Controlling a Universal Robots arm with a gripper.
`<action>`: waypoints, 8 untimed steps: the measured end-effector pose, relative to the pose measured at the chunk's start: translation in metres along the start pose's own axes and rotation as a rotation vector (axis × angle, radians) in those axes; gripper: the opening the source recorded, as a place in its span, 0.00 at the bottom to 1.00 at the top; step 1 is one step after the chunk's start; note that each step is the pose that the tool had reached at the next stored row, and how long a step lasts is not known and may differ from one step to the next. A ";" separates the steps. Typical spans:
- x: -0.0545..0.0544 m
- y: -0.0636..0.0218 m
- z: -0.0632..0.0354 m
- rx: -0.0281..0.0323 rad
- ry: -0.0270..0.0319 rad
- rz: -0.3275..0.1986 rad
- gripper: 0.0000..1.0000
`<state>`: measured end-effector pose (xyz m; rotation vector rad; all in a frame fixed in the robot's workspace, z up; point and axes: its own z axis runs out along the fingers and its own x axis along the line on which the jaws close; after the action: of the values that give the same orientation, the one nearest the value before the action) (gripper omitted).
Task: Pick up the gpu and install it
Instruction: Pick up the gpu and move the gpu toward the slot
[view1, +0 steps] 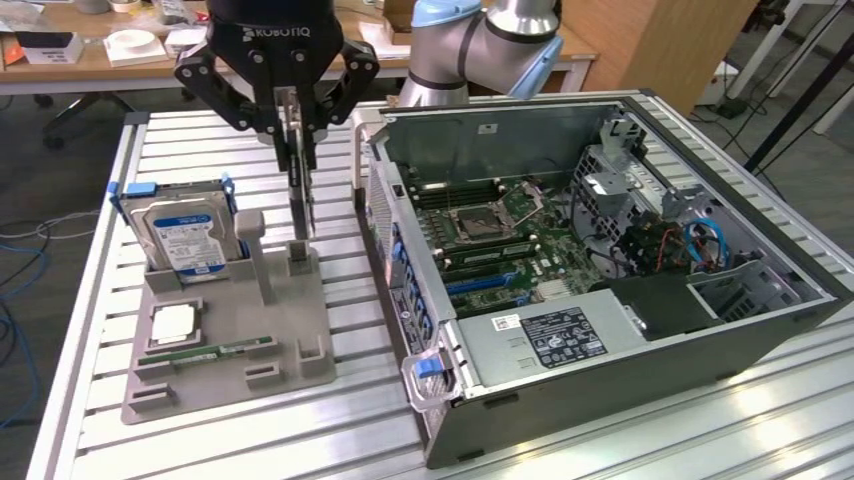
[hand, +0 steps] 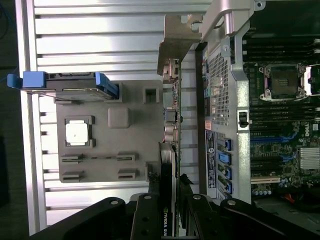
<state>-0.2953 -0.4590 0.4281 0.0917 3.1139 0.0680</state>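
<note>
Your gripper (view1: 296, 155) has its jaws narrowed onto the gpu (view1: 304, 205), pinching the thin black card near its upper edge so that it hangs on edge straight below the fingers. Seen from the wrist, the gripper (hand: 171, 200) clamps the card from both faces, and the gpu (hand: 170, 130) runs away from the tool to its silver bracket (hand: 175, 47) at the far end.

The card's lower edge hangs clear above the grey parts fixture (view1: 227, 345). It has come clear of its slot.

Beside the tool, on the same fixture, the hard drive (view1: 187, 235) stands in its cradle, with the processor chip (view1: 174, 325) and the memory stick (view1: 214, 350) lying nearer the fixture's front.

On the tool's other side the open computer case (view1: 601, 380) lies with its motherboard (view1: 494, 225) exposed, and the blue expansion slots (view1: 478, 283) carry no card.

The grasp looks made. The carry across to the case and the seating of the card are all left to do.
</note>
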 end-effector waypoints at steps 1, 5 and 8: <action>0.000 0.0000 -0.0001 0.0000 0.0001 0.000 0.26; -0.002 0.0001 0.0001 -0.0001 0.0000 0.000 0.26; -0.003 0.0001 0.0000 -0.0001 -0.0001 0.000 0.26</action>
<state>-0.2928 -0.4590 0.4282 0.0915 3.1138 0.0681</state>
